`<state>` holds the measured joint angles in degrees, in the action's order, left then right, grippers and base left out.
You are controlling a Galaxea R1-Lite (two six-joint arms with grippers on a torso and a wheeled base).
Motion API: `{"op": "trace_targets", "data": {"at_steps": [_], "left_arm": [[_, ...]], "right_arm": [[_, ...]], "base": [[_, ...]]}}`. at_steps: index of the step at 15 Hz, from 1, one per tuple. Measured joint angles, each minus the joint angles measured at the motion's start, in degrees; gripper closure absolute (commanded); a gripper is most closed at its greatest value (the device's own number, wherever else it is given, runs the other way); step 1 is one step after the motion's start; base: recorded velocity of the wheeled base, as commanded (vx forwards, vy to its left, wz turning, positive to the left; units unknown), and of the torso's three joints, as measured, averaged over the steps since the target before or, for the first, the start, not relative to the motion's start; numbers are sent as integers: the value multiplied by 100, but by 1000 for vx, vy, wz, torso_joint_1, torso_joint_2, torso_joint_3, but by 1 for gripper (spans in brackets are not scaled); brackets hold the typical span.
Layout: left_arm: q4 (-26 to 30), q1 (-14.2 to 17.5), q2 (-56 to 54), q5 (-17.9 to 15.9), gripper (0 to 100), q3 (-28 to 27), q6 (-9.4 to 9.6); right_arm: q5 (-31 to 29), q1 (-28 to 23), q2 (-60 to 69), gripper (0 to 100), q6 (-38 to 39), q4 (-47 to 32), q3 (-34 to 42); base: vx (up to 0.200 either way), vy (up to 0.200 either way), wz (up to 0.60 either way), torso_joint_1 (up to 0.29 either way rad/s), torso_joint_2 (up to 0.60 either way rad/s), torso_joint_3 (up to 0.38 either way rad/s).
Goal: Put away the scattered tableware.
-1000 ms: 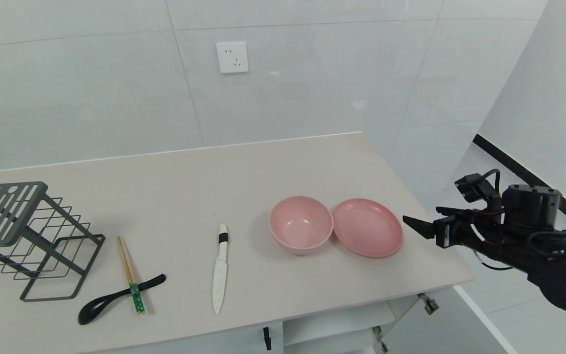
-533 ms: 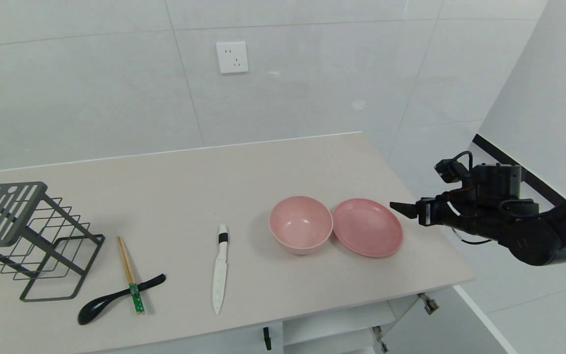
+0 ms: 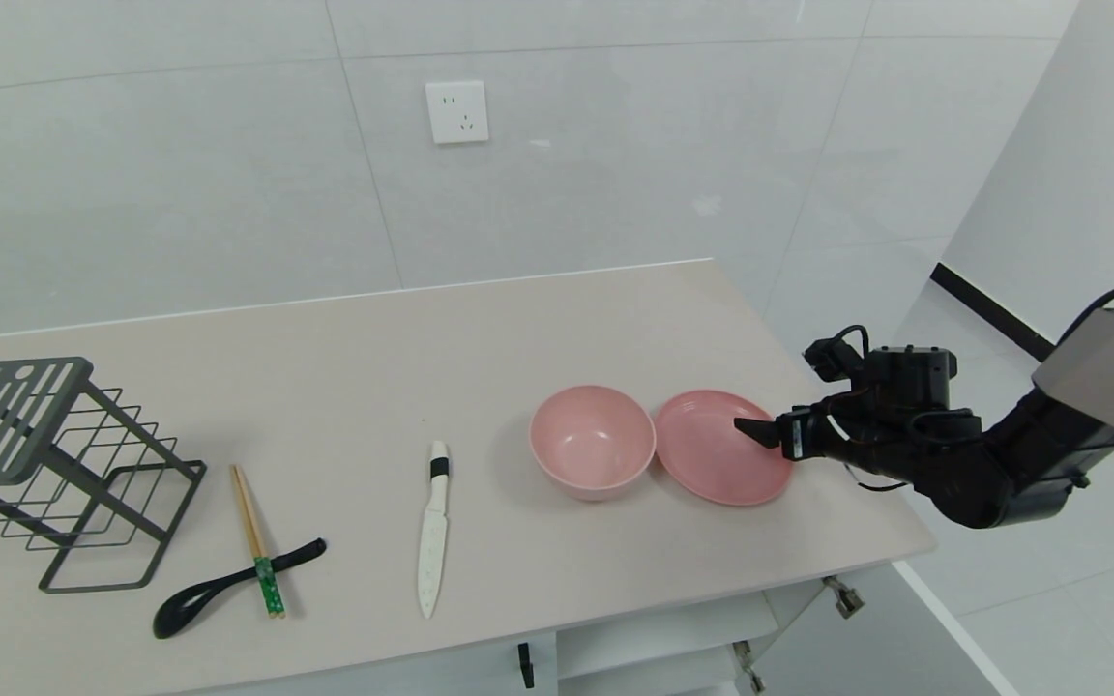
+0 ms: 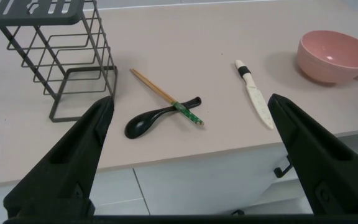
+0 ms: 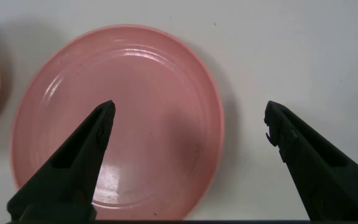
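A pink plate (image 3: 721, 447) and a pink bowl (image 3: 593, 440) sit side by side on the right of the beige table (image 3: 480, 338). My right gripper (image 3: 760, 430) hovers open over the plate's right rim; in the right wrist view its fingers straddle the plate (image 5: 117, 118) edge (image 5: 188, 109). Further left lie a white knife (image 3: 434, 527), wooden chopsticks (image 3: 255, 536) and a black spoon (image 3: 228, 583) crossing under them. My left gripper (image 4: 190, 99) is open, off the table's front edge, facing the spoon (image 4: 154, 119), chopsticks (image 4: 160, 93), knife (image 4: 253, 102) and bowl (image 4: 334, 56).
A dark wire rack (image 3: 44, 464) stands at the table's left end, also seen in the left wrist view (image 4: 55, 50). The table's right edge drops off just beyond the plate. A wall with a socket (image 3: 457, 112) runs behind the table.
My right gripper has travelled left from beyond the table's right edge to over the plate's right rim. The tableware has stayed put.
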<state>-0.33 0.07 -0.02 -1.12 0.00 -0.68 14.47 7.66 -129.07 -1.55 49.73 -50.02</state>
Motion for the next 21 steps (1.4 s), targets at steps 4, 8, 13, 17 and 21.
{"op": "trace_targets", "data": {"at_steps": [4, 8, 13, 17, 21], "left_arm": [[0, -2, 0, 0, 0, 0, 0], [0, 0, 0, -2, 0, 0, 2], [0, -5, 0, 0, 0, 0, 0], [1, 0, 0, 0, 0, 0, 0], [0, 0, 0, -21, 0, 0, 9]], "right_arm": [[0, 63, -190, 0, -4, 17, -1], [24, 216, -312, 0, -1, 26, 7], [-5, 343, -386, 100, -1, 30, 22], [-110, 177, -522, 100, 10, 66, 11], [-189, 116, -551, 100, -9, 74, 18]], "base": [[0, 0, 0, 0, 0, 0], [0, 0, 0, 0, 0, 0], [0, 0, 0, 0, 0, 0], [0, 0, 0, 0, 0, 0], [0, 0, 0, 0, 0, 0]]}}
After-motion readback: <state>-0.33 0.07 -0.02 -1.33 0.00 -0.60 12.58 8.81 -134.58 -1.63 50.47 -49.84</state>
